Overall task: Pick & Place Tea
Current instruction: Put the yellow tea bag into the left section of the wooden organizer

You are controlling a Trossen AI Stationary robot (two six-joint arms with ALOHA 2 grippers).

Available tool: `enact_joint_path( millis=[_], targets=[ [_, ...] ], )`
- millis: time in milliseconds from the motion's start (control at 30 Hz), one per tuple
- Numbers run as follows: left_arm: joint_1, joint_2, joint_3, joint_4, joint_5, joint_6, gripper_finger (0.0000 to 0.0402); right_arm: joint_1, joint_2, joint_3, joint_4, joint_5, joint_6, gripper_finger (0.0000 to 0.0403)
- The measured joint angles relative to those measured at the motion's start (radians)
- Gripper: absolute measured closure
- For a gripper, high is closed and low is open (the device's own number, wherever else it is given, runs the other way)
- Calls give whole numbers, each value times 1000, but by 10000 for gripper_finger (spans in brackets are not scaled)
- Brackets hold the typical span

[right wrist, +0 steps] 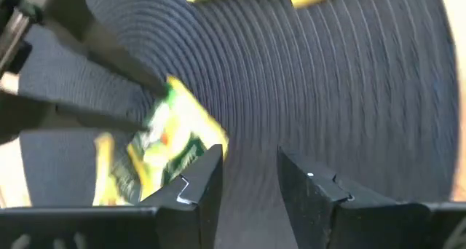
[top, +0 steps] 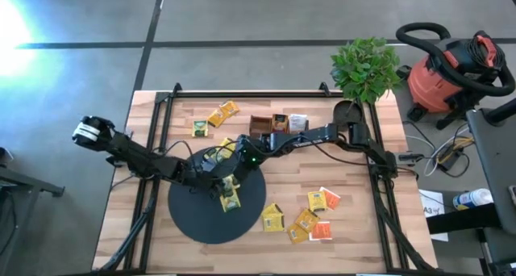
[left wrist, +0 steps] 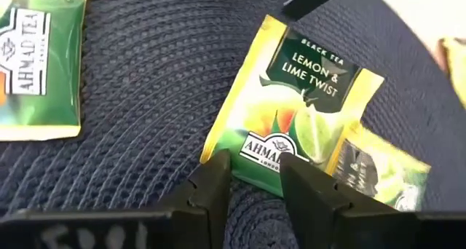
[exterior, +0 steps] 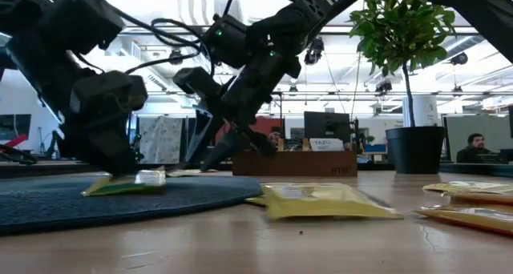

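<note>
The lemon-lime sachet (left wrist: 291, 111) lies flat on the black disc (top: 211, 215), its lower edge directly in front of the left tool (left wrist: 255, 176), whose two fingers stand slightly apart with that edge at the gap; nothing is clamped. A second yellow sachet (left wrist: 378, 172) lies partly tucked under the first, just beside the same tool. A third sachet (left wrist: 36, 67) rests on the disc off to one side of it.

The sachets are thin, flat, square paper packets, glossy, yellow with dark-green panels. The disc is a round mat of dark woven cord laid in concentric rings. The worktop (top: 363, 227) is pale butcher-block wood.

The first sachet lies slightly skewed to the left tool, its printed header pointing away from the fingers.

The right tool (right wrist: 247, 176) hovers over the disc close beside the same pair, fingers apart and empty.

Further sachets (top: 310, 215) lie scattered on the worktop well clear of both tools, and a wooden tray (top: 270, 124) sits beyond the right tool.
</note>
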Motion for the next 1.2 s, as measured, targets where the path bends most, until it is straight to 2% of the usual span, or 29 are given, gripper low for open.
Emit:
enact_joint_path(
  millis=[133,333,600,733,1200],
  targets=[
    [0,67,11,99,7,0,278,1,0,-1,14,-20,1,275],
    [2,139,39,106,2,-10,278,3,0,-1,7,-98,9,275],
    [2,154,42,100,-1,-29,278,-5,-17,0,-140,-55,7,275],
    [1,154,42,99,-12,-29,278,-3,-19,1,-124,-123,13,275],
    [3,155,39,107,-49,-41,278,16,-12,3,13,-151,92,275]
  ],
)
